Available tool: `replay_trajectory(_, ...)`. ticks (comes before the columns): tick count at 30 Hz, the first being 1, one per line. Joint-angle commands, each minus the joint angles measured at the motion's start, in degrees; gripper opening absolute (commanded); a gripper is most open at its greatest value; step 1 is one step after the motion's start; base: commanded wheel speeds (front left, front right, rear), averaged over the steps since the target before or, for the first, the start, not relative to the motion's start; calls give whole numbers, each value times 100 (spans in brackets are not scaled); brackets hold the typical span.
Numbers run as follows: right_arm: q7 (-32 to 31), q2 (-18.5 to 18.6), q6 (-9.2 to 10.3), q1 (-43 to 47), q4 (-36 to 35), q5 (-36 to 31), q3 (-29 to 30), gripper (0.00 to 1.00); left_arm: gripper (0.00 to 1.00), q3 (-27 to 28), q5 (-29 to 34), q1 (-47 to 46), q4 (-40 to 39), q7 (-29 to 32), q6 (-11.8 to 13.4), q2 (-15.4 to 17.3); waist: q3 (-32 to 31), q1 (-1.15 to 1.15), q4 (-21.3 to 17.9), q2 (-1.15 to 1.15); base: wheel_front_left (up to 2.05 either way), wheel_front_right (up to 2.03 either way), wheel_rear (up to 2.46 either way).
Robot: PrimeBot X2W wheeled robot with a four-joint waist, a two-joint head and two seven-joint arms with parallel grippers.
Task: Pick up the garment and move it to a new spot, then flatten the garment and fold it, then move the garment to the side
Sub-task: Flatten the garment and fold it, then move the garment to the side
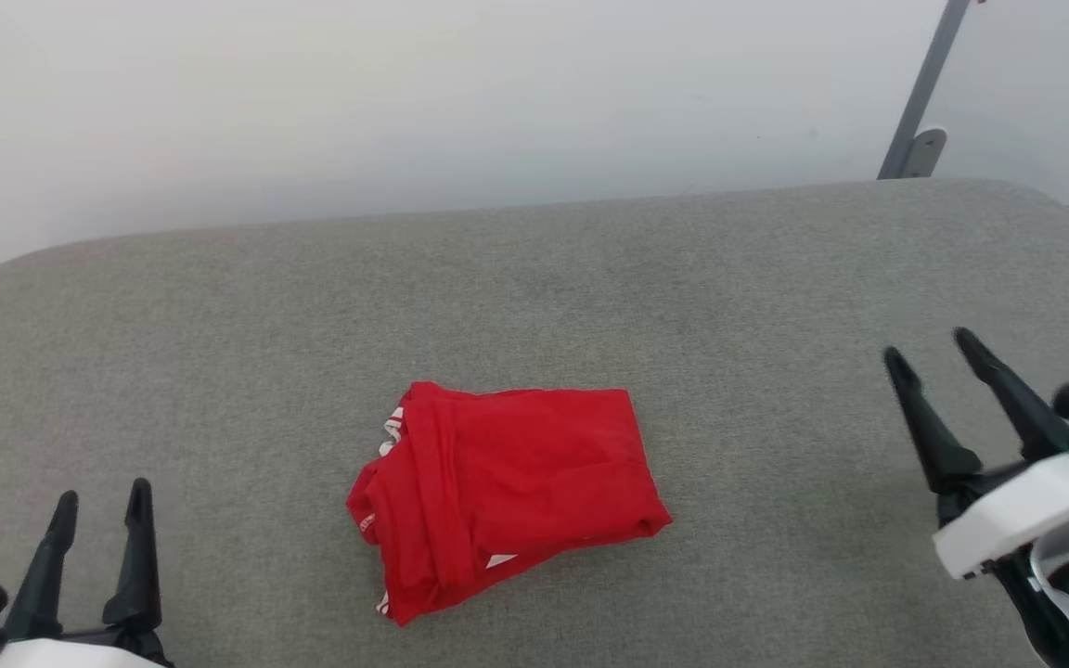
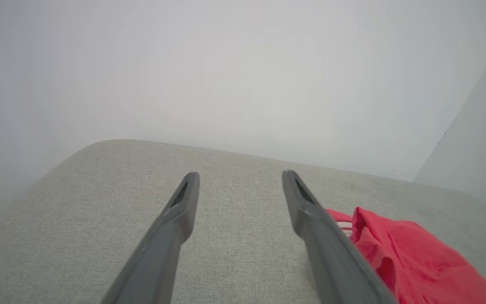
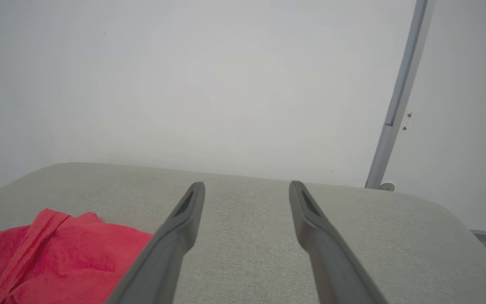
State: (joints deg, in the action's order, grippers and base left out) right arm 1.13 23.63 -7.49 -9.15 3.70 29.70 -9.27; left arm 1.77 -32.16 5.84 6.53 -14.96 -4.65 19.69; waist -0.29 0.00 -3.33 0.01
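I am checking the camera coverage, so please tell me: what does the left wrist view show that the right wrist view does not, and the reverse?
Set against the right wrist view, the left wrist view adds the left tool, open above the grey cushion, and a striped sleeve band at the edge of the red shirt.
The right wrist view adds the right tool, also open, and a slanted grey metal post at the pale wall.
Both share the red shirt, the grey cushion and the pale wall.
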Motion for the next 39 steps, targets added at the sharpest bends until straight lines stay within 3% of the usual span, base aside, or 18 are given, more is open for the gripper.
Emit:
replay_trajectory(1, 147, 11, 0, 58, 87, -75, 36, 100, 100, 64, 57, 74, -40, -29, -33, -31, -20, 0, -32, -1, 0, 0, 0)
replay_trajectory(5, 799, -71, 0, 191, 534, -266, 252, 100, 100, 298, 218, 192, -119, -29, -167, -151, -50, 0, -60, -1, 0, 0, 0)
replay_trajectory(12, 1234, -73, 0, 334, 1034, -267, 331, 100, 100, 493, 399, 281, -25, -29, -273, -242, -100, 0, -6, -1, 0, 0, 0)
replay_trajectory(39, 1410, -468, 0, 855, 1030, -514, 880, 100, 100, 650, 282, 411, -18, -29, -287, -407, -179, 0, 323, -1, 0, 0, 0)
